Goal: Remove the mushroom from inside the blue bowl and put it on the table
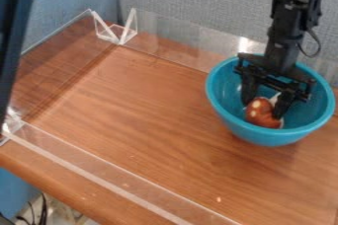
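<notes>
The single camera looks down across a reddish-brown wood-grain desk edged with low clear acrylic walls. At the right side of the desk stands the blue bowl, a deep, glossy teal round dish, upright, near the back wall.

The black robot arm comes down from the top right corner, and its pincer points straight down into the bowl's hollow, its dark fingers below the rim. The fingers stand part-way apart, one on each side of the mushroom; whether they already press on it cannot be told from this view.

The mushroom lies on the bottom of the bowl, near its middle, with the orange-brown cap showing between and below the fingertips. Its pale stem is mostly hidden behind the pincer.

Behind the desk rises a blue-grey fabric partition. At the far left corner a small clear acrylic bracket joins the walls.
</notes>
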Tool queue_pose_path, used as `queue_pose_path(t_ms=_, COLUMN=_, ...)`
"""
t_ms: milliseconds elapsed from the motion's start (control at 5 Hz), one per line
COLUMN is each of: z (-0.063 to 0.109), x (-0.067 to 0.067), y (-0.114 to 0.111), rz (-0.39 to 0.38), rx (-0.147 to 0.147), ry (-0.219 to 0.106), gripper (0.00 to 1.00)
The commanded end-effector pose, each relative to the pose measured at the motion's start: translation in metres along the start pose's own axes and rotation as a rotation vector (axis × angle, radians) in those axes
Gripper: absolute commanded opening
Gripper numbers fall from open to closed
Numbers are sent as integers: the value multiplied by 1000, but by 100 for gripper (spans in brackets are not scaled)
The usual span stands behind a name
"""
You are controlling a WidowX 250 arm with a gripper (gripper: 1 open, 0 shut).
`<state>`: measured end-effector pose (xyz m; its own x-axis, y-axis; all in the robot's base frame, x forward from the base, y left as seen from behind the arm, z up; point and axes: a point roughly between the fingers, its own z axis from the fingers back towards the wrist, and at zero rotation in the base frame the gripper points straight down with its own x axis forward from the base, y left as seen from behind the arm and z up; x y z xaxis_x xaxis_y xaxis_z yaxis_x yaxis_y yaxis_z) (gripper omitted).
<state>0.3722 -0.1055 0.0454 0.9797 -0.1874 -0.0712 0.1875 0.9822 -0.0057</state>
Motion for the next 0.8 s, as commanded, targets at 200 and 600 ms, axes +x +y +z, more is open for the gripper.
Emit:
queue_pose_path(t_ms=200, z=22, x=1, y=7, rz=-6, rx=-3, ry=-56, gripper=0)
queue_pose_path(t_ms=600, z=37, x=-5, y=12, rz=-15, rx=-10, ry=-80, gripper=0)
